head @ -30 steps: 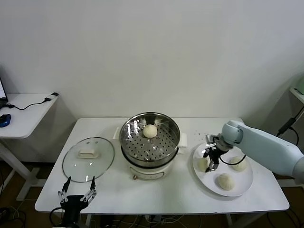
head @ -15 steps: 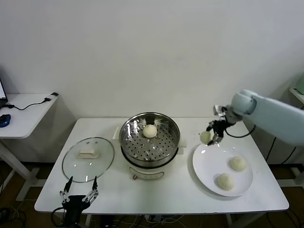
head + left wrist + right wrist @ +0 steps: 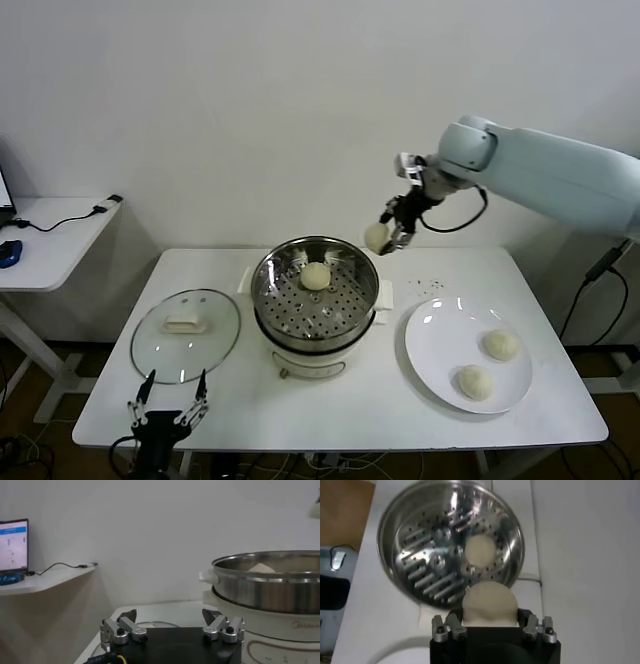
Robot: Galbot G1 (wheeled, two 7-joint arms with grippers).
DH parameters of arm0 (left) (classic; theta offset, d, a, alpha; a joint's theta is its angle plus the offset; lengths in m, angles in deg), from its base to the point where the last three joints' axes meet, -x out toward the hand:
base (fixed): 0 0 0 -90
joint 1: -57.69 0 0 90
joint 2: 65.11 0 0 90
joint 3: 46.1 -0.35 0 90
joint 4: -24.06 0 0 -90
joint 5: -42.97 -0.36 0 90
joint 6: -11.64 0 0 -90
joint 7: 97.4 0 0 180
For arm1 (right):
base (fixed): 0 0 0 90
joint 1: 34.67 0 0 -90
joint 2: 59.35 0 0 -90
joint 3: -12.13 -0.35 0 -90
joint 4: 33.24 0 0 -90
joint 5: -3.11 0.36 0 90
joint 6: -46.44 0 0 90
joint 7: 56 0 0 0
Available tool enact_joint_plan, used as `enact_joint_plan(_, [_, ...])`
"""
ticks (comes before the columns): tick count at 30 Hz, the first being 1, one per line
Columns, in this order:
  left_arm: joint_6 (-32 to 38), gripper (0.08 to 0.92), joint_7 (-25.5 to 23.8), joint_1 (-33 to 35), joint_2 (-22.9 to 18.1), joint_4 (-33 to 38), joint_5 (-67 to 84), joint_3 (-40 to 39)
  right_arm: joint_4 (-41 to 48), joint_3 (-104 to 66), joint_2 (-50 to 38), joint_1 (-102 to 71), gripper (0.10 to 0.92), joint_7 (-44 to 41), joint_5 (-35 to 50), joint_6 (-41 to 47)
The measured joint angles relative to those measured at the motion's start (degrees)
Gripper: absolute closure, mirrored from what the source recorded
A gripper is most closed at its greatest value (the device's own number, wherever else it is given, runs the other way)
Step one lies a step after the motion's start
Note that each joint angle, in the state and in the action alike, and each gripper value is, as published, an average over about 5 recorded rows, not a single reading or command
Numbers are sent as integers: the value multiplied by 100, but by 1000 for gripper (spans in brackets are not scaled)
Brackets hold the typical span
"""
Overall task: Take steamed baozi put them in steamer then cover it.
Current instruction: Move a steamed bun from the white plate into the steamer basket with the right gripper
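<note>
My right gripper [image 3: 390,238] is shut on a cream-white baozi [image 3: 376,236] and holds it in the air above the steamer's far right rim; the baozi also shows in the right wrist view [image 3: 489,601]. The steamer [image 3: 315,300], a shiny perforated pot on a cream base, holds one baozi [image 3: 316,276] at its back, also seen in the right wrist view [image 3: 481,551]. Two baozi [image 3: 501,345] [image 3: 474,382] lie on the white plate [image 3: 435,340]. The glass cover [image 3: 186,334] lies flat on the table left of the steamer. My left gripper [image 3: 166,410] is open at the table's front left edge.
A side table [image 3: 50,225] with a cable and a laptop stands at the far left. The white wall is close behind the table. Bare tabletop [image 3: 350,410] lies in front of the steamer and between the steamer and the plate.
My right gripper has lifted a baozi off the plate and carried it up and to the left, from above the plate to over the steamer's rim. The left gripper has stayed put.
</note>
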Motion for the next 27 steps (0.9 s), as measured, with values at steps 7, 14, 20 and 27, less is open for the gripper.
enact_joint_plan(7, [12,177,2,-4,19,2,17,17,285,83,831,-235,338,212,181,117])
enact_joint_plan(14, [4,177,3,-69,9,-42,35,44,574,119,1451,-621,338,338,196,173])
enact_joint_plan(20, [22,177,9,-72,15,-118,64,79,813,133,1821,-972,338,369,138,177])
enact_joint_plan(27, [21,177,10,-108,13,-171,76,95,1017,134,2068,-1272,328,395,53,176])
